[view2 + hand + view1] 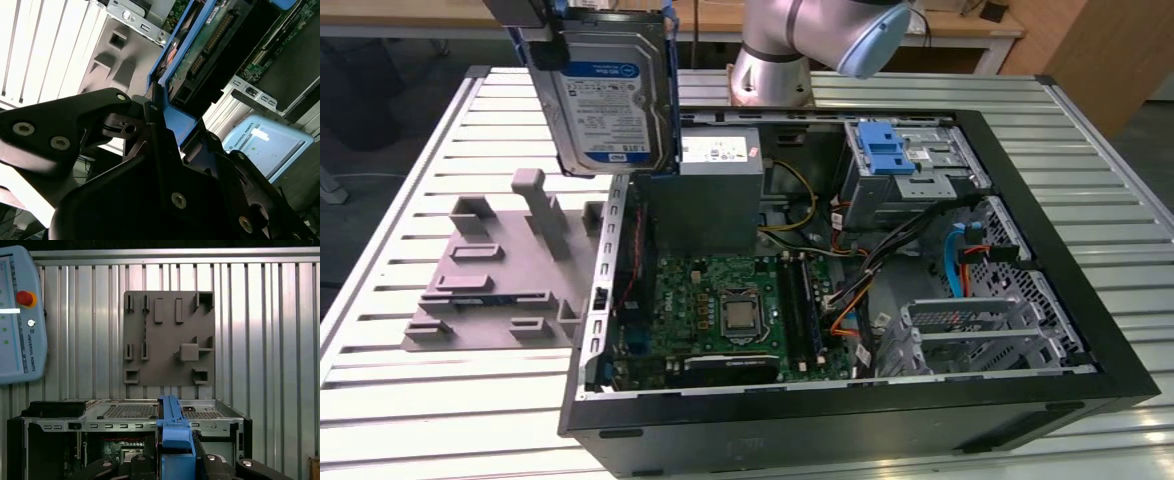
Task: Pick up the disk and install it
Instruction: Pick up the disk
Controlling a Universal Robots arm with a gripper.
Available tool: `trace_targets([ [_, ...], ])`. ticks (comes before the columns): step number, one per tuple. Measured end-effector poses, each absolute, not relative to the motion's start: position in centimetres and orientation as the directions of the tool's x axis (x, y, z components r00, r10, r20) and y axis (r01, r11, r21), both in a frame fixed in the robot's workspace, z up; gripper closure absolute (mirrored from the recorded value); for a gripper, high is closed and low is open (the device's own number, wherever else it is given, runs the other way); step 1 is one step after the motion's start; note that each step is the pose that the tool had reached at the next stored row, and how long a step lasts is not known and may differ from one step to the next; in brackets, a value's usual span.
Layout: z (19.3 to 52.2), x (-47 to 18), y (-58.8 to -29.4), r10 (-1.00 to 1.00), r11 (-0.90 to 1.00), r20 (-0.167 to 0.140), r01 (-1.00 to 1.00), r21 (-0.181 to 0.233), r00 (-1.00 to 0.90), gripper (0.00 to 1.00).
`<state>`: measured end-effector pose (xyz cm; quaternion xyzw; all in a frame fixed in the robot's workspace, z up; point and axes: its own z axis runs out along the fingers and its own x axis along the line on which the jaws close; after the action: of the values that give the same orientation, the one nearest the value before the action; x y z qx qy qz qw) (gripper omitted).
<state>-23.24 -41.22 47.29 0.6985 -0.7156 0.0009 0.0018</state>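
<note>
Exterior view gives me the disk (607, 95) up in the air, hanging upright with its label facing the camera, gripped from above by the gripper (542, 35). It hangs over the case (854, 410) wall on the exterior view's left, just beside the power supply (714, 190) and above the edge of the grey plate (480, 270) on the table (400, 400). The drive cage (907, 170) sits well apart, at the far side of the case. In the second wrist view I see the jaws closed narrow on the disk's blue bracket (177, 125), one black finger on each side, with the disk's circuit board (200, 55) beyond. In the first wrist view the bracket (172, 432) stands between the fingers, over the case rim (130, 412), with the plate (167, 335) and a pendant (20, 315) past it.
</note>
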Motion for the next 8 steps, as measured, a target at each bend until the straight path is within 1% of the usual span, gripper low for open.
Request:
trace_targets([
  [8,47.3,-21.8,-41.3,-1.000,0.024,0.004,-1.000,0.002,-0.024,0.64],
])
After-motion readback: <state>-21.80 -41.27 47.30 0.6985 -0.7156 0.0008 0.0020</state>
